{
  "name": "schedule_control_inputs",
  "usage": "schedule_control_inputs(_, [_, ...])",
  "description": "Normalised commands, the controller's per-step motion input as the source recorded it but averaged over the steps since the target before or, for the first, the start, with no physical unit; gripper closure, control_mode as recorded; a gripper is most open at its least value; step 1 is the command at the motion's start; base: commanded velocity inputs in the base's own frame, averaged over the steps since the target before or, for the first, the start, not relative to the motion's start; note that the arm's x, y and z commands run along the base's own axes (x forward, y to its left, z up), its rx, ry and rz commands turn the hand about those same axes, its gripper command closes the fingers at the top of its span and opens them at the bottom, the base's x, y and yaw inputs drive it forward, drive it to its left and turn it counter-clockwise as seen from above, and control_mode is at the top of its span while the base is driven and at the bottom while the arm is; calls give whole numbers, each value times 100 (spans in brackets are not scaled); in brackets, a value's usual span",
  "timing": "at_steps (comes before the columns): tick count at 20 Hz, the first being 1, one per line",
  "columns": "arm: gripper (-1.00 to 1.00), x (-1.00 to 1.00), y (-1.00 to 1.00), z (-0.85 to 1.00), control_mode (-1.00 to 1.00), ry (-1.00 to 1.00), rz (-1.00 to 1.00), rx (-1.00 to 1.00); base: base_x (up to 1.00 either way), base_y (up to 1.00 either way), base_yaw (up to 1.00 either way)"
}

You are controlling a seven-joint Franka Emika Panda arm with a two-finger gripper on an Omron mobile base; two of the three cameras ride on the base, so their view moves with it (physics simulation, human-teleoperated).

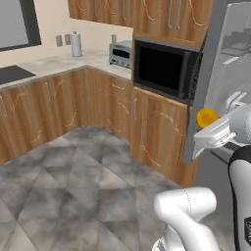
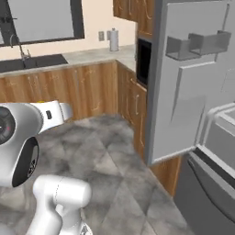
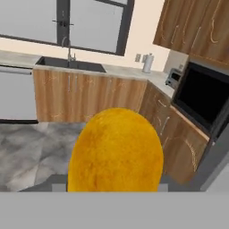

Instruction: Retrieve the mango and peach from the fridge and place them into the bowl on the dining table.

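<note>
from the left base view you see the smooth, rounded yellow-orange mango (image 1: 206, 117) at the tip of the white two-finger gripper (image 1: 210, 128), just in front of the tall grey fridge (image 1: 230, 59) with its door swung open, clear of its shelves. from the right base view, the arm points toward the wooden cabinets, away from the fridge interior. in the hand view the mango sits pinched between the jaws; it looks firm but slick and rounded, so hold it across its widest middle, since it could slip out if you swing fast.

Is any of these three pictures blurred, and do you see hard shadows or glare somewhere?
Hand view: the mango looms large and soft-edged, held close in the tool. Left base view: coarse and slightly blurred, flat even light. Right base view: the open fridge door is evenly grey, without glare or hard shadows.
</note>
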Motion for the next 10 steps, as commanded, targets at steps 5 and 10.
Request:
schedule_control_inputs(5, [100,0,0,0,100,0,0,0,0,0,73])
schedule_control_inputs(10, [100,0,0,0,100,0,0,0,0,0,73])
